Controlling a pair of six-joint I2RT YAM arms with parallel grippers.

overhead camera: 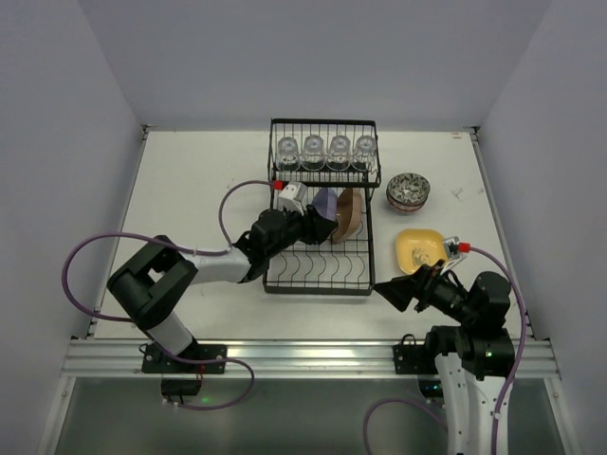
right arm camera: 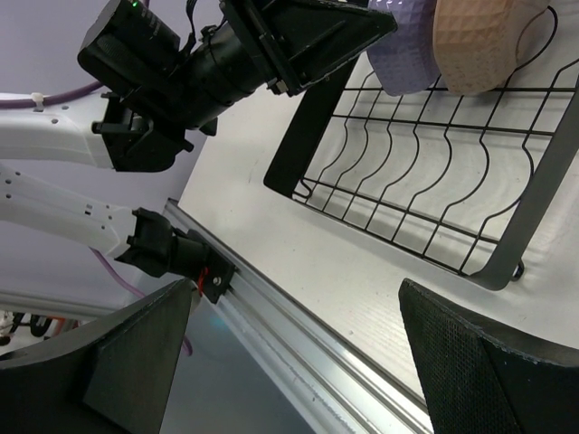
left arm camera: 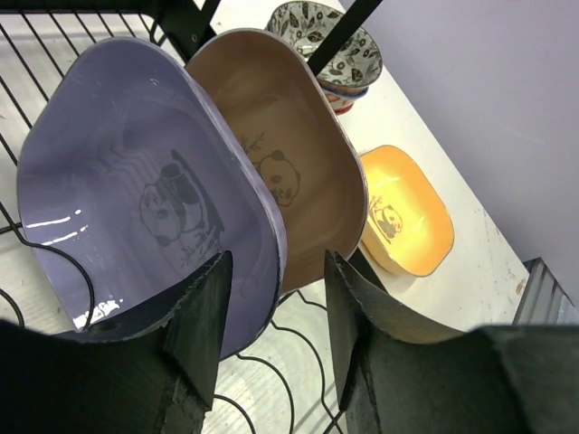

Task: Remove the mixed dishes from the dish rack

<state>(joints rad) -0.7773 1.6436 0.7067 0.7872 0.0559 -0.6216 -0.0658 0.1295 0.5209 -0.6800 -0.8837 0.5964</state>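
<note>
Left wrist view: the purple rounded-square plate point(left arm camera: 136, 181), standing in the black wire dish rack point(overhead camera: 318, 287), is straddled by the left tool point(left arm camera: 276, 271); a firm grasp cannot be told. The right tool point(right arm camera: 294, 307) is spread wide, empty.

Four clear glasses point(overhead camera: 312, 150) are standing on one dish rack point(overhead camera: 319, 288), one purple plate point(overhead camera: 324, 203), one brown plate point(overhead camera: 349, 214), one yellow plate point(overhead camera: 420, 248), making three plates, one stack of patterned bowls point(overhead camera: 409, 192), at least two showing.
</note>
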